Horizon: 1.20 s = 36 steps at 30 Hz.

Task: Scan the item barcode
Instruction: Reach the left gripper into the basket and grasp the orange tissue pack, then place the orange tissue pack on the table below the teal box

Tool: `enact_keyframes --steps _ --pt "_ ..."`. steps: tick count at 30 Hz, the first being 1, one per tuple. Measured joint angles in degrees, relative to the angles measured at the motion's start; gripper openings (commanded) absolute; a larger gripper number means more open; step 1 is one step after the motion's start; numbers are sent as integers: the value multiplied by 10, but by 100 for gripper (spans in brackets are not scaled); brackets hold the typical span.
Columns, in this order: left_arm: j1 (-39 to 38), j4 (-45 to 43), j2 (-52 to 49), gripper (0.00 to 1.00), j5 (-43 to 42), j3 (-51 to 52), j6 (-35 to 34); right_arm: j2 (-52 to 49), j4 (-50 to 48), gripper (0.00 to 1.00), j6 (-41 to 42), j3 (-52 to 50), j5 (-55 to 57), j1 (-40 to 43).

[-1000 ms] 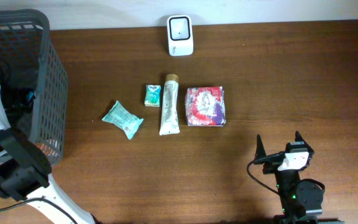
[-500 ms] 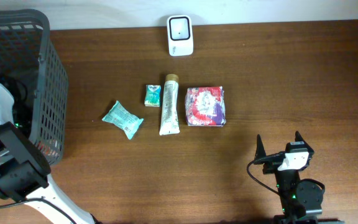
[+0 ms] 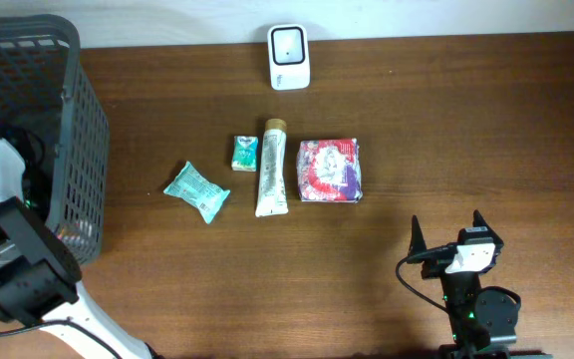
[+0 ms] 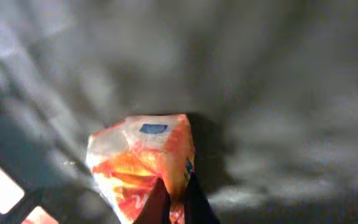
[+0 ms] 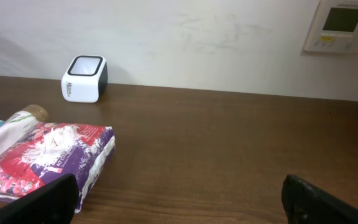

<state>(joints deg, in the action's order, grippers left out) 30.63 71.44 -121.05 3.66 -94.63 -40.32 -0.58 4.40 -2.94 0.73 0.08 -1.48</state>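
My left claw is inside the grey basket. Its two fingers are pressed together on the lower edge of an orange and white packet, so it pinches this packet. My right claw is spread wide and holds nothing, above the front right part of the wooden table. The white barcode scanner stands at the far edge, well apart from the basket, behind a toothpaste tube and a red and purple packet.

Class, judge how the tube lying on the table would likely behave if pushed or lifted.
The tube probably won't roll far: its crimped end is flat and wide. It looks soft, so it may dent under a grip.
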Motion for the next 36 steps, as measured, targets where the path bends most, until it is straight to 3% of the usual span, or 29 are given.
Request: enact_keyframes --steps 10,14,17,20,26,32,36 --pt "0 199 -11 0 -13 -445 48 0 0 99 0 0 0 0" --pt "0 213 23 0 -18 -594 48 0 0 99 0 0 0 0" --pt "-2 209 71 0 -49 -636 48 0 0 99 0 0 0 0" --pt "-30 205 129 0 -97 -655 63 0 0 99 0 0 0 0" --pt "-213 221 120 0 -179 -648 171 0 0 99 0 0 0 0" --pt "-374 250 59 0 -127 -585 225 0 0 99 0 0 0 0" --pt "-451 238 27 0 -97 -487 240 0 0 99 0 0 0 0"
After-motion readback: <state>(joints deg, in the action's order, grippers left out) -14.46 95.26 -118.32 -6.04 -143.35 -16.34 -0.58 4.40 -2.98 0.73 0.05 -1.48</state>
